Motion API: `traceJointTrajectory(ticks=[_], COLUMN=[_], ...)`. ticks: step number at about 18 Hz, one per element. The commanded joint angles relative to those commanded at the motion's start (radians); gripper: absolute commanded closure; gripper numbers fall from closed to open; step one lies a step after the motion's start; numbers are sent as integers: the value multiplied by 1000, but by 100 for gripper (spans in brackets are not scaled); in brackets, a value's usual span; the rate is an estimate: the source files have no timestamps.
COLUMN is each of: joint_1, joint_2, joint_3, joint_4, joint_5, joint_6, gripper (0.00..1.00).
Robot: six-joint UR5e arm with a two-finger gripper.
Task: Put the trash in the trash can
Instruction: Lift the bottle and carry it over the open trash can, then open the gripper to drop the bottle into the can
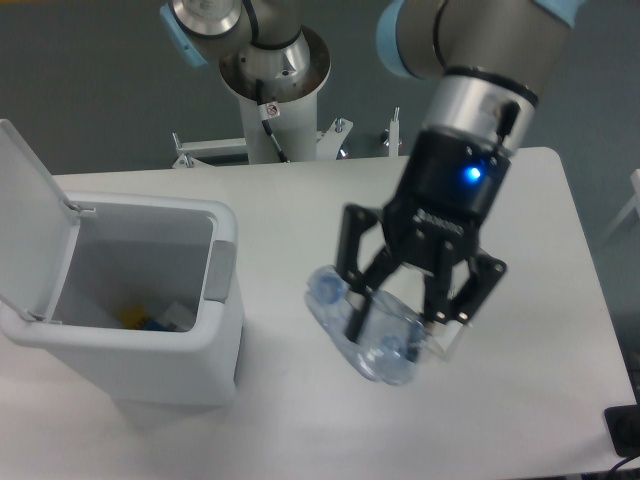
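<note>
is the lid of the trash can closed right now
No, the white lid stands swung up at the left of the trash can, leaving its inside open to view.

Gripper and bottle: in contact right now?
Touching. The fixed camera shows the gripper with both fingers clamped across the clear bottle, pressed against its sides, no gap visible.

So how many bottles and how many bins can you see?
Clear plastic bottle: 1, held in the gripper
White trash can: 1, lid open
Total: 2
</note>
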Motion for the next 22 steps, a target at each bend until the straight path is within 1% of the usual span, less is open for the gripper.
traceJointTrajectory(ticks=[2,4,7,8,10,12,14,17,18,19,20,21,22], joint_1=[-35,-74,-124,-140,-167,-183,-200,-218,-220,-221,-223,-224,-227], joint_2=[26,28,28,28,25,28,28,29,31,32,37,42,51], joint_3=[-25,-25,-43,-49,-63,-97,-120,-158,-163,-173,-183,-198,-215], joint_4=[2,27,43,63,66,69,103,113,115,115,115,115,115], joint_5=[0,-2,-2,-2,-2,3,9,12,12,14,20,28,29], joint_6=[8,8,3,-1,-2,5,3,9,9,14,35,57,60], gripper=[51,51,51,51,51,49,48,46,45,41,34,30,21])
